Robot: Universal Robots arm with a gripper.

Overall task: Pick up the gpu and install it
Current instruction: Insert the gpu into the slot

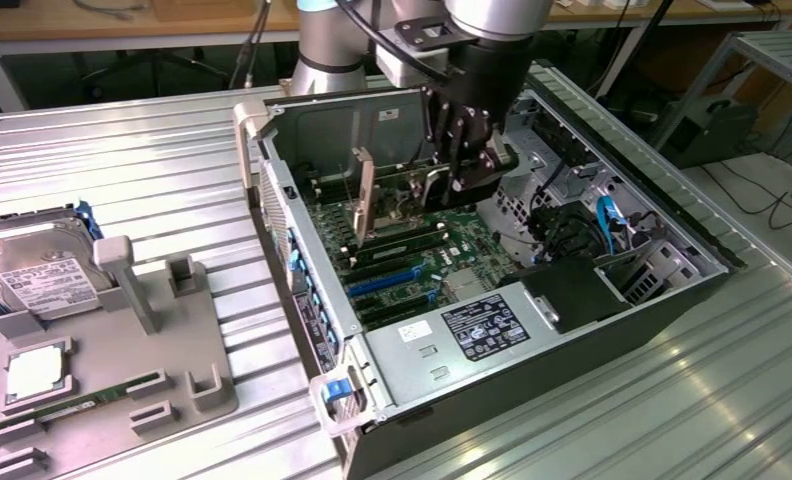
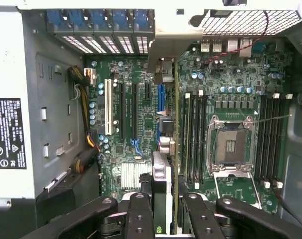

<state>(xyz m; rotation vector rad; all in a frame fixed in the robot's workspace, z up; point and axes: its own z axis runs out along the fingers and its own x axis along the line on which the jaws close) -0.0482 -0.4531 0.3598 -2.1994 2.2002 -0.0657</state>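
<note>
Gripper (image 2: 166, 215) clamps gpu (image 2: 161, 178) over mobo (image 2: 141, 130), RAM slots (image 2: 193, 134) just beside.

arm (image 1: 329, 40): was extended from behind and bent over, downward | wrist (image 1: 496, 15): was turned to point straight down | gripper (image 1: 466, 180): was held vertical, tips lowest | fingers (image 2: 139, 214): were set partly closed, one on each side of the gpu (image 2: 161, 174), which was gripped edge-on
</note>
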